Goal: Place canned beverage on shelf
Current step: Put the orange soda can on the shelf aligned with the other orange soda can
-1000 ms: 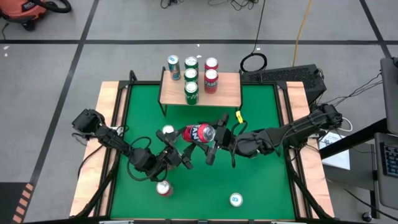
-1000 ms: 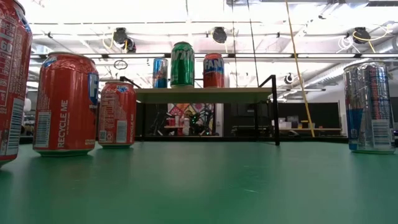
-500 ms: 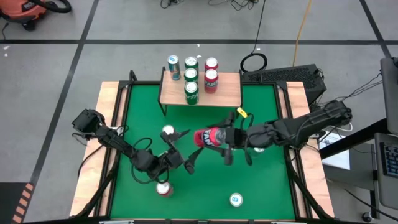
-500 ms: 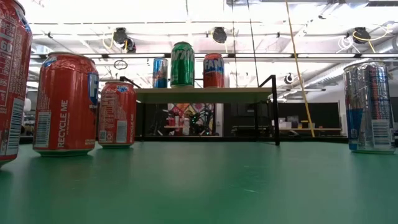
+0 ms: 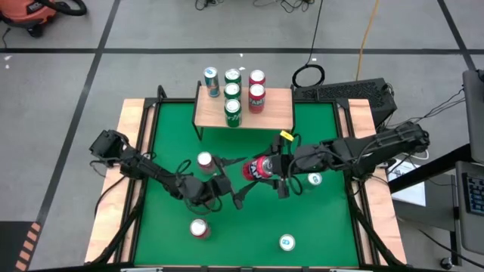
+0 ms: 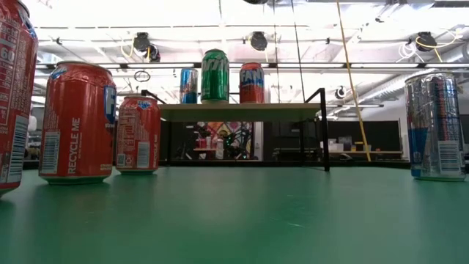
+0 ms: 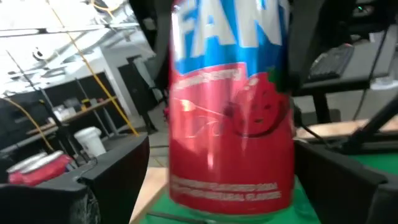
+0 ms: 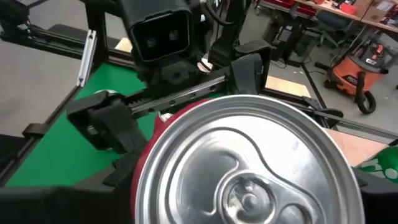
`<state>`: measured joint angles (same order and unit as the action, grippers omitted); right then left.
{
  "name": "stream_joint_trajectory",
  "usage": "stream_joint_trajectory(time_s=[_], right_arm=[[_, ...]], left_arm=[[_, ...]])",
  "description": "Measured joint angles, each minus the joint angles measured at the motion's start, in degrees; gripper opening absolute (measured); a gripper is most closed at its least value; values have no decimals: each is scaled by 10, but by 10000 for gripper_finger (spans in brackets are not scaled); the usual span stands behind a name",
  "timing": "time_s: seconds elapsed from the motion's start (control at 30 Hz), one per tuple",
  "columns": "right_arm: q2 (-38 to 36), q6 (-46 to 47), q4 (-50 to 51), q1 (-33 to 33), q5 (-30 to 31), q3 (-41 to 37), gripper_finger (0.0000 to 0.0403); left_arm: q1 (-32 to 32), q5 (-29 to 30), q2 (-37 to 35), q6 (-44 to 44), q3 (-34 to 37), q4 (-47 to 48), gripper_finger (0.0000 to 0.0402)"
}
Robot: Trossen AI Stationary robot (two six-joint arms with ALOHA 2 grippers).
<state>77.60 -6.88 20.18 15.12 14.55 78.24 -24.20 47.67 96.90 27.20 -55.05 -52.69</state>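
R gripper [image 5: 266,168] is mid-table, fingers clamped on a red can [image 5: 257,168], which sits between them, lifted off the green table [image 5: 318,219]. R wrist view: can top [image 8: 249,168] fills the space betw the R fingers, silver lid w/ pull tab facing the cam.

L gripper [image 5: 236,181] is just beside the can on its L side, fingers spread wide apart, not touching it. In high view the upper L finger [image 5: 227,160] points at the can, the lower one [image 5: 243,198] angles below it. L wrist view: can [image 7: 230,112] stands upright ahead of the L fingers, in the gap betw them but clear of both pads; dark finger [image 7: 99,180] on one side, other finger [image 7: 348,180] on the other.

Shelf [image 5: 274,113] is beyond both grippers, at the table's far edge, well apart from the held can. On it: 3 green cans [image 5: 233,112], 2 red cans [image 5: 256,97], 1 blue can [image 5: 211,80] at the far L corner. Low view: shelf [image 6: 242,111] w/ blue, green, red cans in a row on top.

Loose cans on the table: silver-top one [image 5: 204,160] near the L fingers, red one [image 5: 199,228] on the near side of the L arm, teal-top one [image 5: 286,242] by the near edge, another [image 5: 314,179] under the R arm.
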Motion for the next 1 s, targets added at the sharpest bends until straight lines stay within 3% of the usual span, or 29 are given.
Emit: stream_joint_trajectory(time_s=[0.2,0.53,0.77,1.0], right_arm=[[11,-1,-6,-5,1,0,290],[14,-10,-10,-5,0,0,312],[14,-2,-10,-5,1,0,320],[14,134,7,-5,17,0,322]], left_arm=[[5,-14,0,-30,0,24,367],[5,-14,0,-44,0,26,276],[5,-15,0,-47,0,26,274],[4,15,1,-44,0,14,272]])
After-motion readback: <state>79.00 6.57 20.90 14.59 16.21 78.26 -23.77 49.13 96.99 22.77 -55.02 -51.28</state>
